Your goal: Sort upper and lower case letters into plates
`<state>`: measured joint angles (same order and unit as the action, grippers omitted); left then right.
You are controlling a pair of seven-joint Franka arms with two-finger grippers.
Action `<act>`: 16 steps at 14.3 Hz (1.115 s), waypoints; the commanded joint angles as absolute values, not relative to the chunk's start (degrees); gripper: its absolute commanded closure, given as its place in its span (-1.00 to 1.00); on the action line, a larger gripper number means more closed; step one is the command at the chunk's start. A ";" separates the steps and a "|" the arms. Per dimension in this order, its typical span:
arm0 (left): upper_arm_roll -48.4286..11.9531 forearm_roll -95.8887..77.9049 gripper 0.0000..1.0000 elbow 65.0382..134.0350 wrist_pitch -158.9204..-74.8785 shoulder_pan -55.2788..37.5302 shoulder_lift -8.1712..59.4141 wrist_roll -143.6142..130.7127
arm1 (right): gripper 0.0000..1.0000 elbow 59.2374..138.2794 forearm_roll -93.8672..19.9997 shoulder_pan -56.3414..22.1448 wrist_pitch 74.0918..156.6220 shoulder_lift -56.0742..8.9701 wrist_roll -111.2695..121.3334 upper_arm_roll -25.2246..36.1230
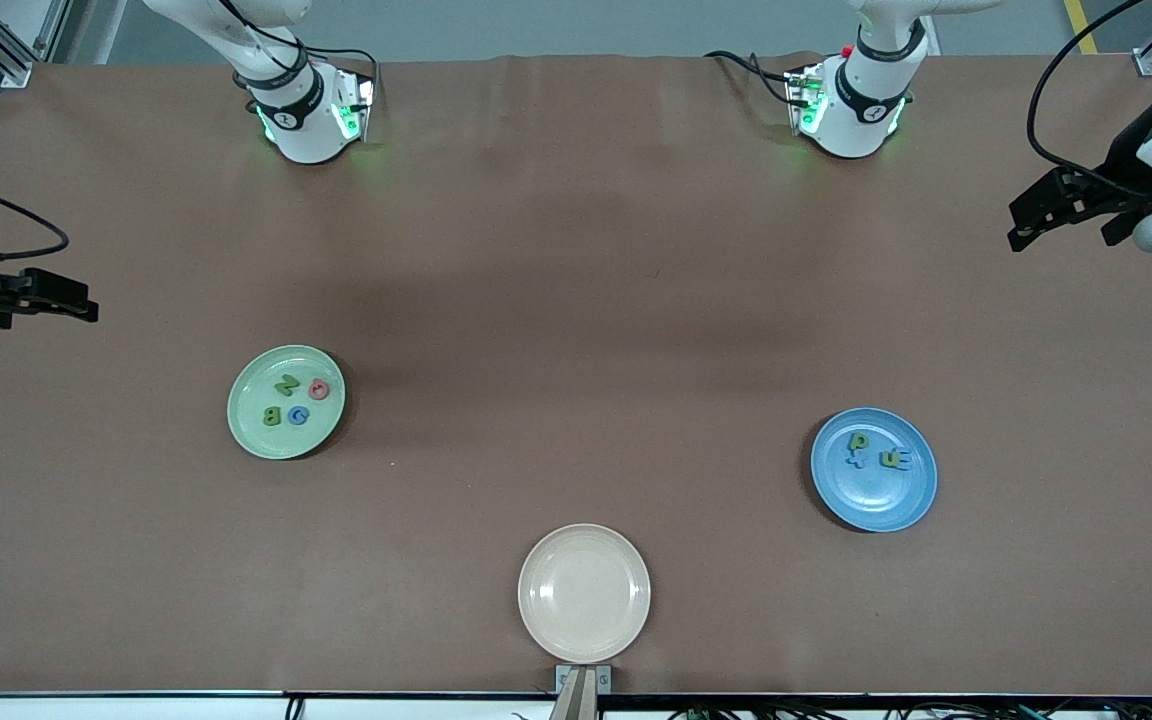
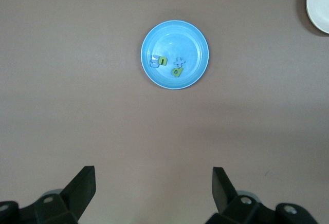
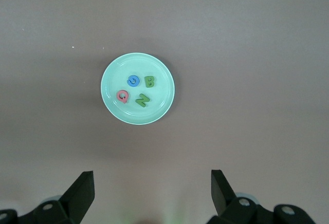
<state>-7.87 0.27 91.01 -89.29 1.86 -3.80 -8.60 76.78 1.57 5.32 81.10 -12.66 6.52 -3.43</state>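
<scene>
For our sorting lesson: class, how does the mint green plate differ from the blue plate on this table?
Colour: the mint green plate is pale green, the blue plate medium blue. Contents: the green plate holds capitals, a green N, green B, blue G and pinkish-red Q; the blue plate holds small green and blue letters. Place: the green plate lies toward the right arm's end, the blue toward the left arm's. Both are round, shallow and look alike in size.

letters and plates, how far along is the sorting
It looks finished: the pale mint green round plate holds green N, green B, blue G and pinkish-red Q; the medium blue round plate holds four small letters. Left gripper and right gripper wait open, empty. Nothing left.
</scene>
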 commanded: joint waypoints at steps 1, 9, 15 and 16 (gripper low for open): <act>-8.00 0.35 -1.00 92.20 -91.05 2.29 -4.75 -8.17 | -1.00 80.15 2.20 5.19 82.26 -9.24 6.33 -2.56; -8.00 0.18 -1.00 92.20 -91.32 2.29 -4.04 -8.09 | -1.00 90.79 0.97 1.58 86.84 0.08 6.33 2.02; -8.00 0.09 -1.00 92.37 -90.97 2.29 -4.22 -8.00 | -1.00 92.55 0.97 -0.17 85.87 3.42 6.33 3.25; -8.00 0.09 -1.00 92.37 -90.97 2.29 -4.31 -8.00 | -1.00 92.64 0.97 -0.18 85.61 3.86 6.33 3.25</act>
